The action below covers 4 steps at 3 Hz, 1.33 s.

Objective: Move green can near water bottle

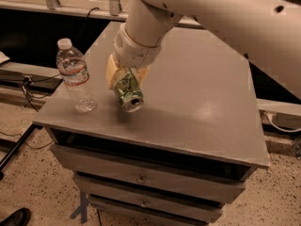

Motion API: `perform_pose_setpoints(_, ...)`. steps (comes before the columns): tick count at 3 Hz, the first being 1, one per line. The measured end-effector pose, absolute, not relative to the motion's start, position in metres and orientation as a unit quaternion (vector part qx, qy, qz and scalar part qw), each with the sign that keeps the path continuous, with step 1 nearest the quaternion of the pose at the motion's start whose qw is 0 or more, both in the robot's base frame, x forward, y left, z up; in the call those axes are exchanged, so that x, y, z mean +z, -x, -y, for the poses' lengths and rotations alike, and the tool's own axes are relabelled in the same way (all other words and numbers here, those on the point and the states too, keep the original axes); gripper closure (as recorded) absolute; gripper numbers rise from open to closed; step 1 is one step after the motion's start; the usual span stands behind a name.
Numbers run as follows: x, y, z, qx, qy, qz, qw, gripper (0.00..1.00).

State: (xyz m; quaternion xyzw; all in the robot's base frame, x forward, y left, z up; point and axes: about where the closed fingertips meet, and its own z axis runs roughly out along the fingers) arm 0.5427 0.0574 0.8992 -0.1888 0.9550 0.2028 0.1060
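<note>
Over the front-left part of the flat grey metal-look tabletop [202,102], the big white robot arm [225,18] comes in from the upper right and bends down. Its thick wrist points down and slightly toward the front edge. The gripper [126,79] hangs at the end of the wrist, low over the surface. Its pale yellowish fingers [111,74] are opening around the small green-and-white patterned aluminium can [128,93], one on each side of the can's upper part.

The can is tilted, with its silver end facing the front and lower right. A soft shadow lies on the top under it, and I cannot tell whether it touches the surface.

The clear plastic water bottle [75,76], with a white cap and a red-banded label, stands upright to the left of the can. It is near the can but apart from it, with a narrow strip of table between them.

The bottle sits close to the table's left edge and fairly near the front edge. The can is also near the front edge. A wide bare stretch of tabletop runs to the right and back.

Grey drawers [141,178] sit below the top. Dark cables [19,86] and a black shoe [16,216] are on the speckled floor to the left.
</note>
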Motion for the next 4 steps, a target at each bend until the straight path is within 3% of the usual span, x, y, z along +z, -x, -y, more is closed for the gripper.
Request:
perform_pose_setpoints(3,0.888,-0.543,-0.094,0.248,0.184,-0.948,0.076,0.13)
perform_pose_setpoints(4,0.886,-0.55,-0.094,0.255,0.174,-0.948,0.076,0.0)
